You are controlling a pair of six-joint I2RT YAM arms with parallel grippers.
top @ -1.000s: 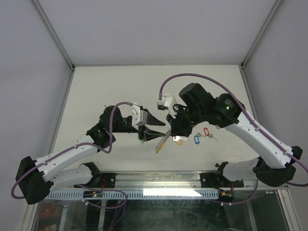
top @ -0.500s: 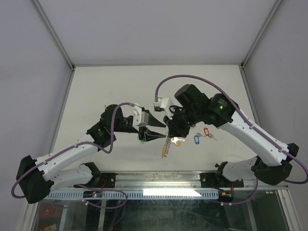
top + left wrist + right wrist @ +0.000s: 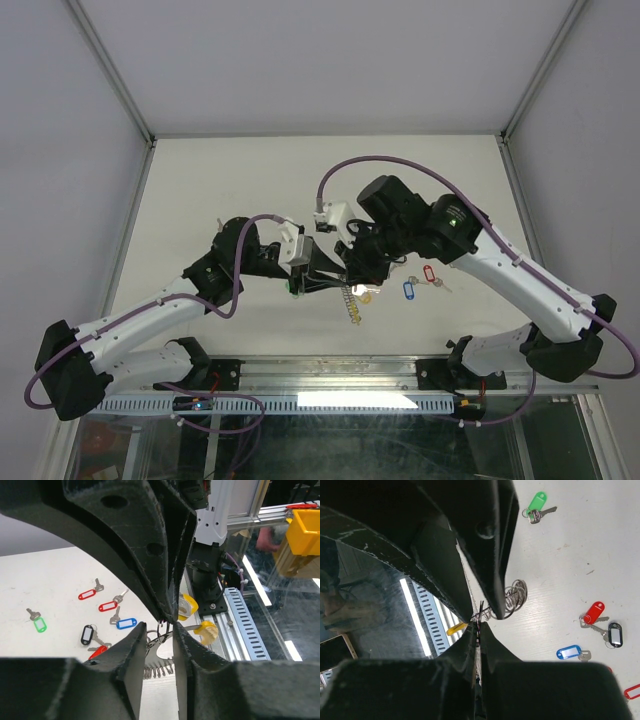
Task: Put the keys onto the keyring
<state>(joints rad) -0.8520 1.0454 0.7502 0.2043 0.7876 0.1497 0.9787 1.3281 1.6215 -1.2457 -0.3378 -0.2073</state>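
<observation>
My right gripper is shut on a thin wire loop of the keyring and holds it above the table. The keyring's silvery coil hangs below, and it also shows in the right wrist view. My left gripper is open, tip to tip with the right one, its fingers either side of that loop. A yellow tag hangs by the loop. Loose keys lie on the table: green, red, a second red, blue and black.
The table's near edge, with a slotted metal rail and the right arm's base, lies just beyond the grippers. In the top view the blue key and a red key lie right of the grippers, and a green one lies under the left gripper.
My right gripper has moved slightly left and my left gripper slightly right, with their tips still together. The hanging coil has swung from down-left to down-right.
</observation>
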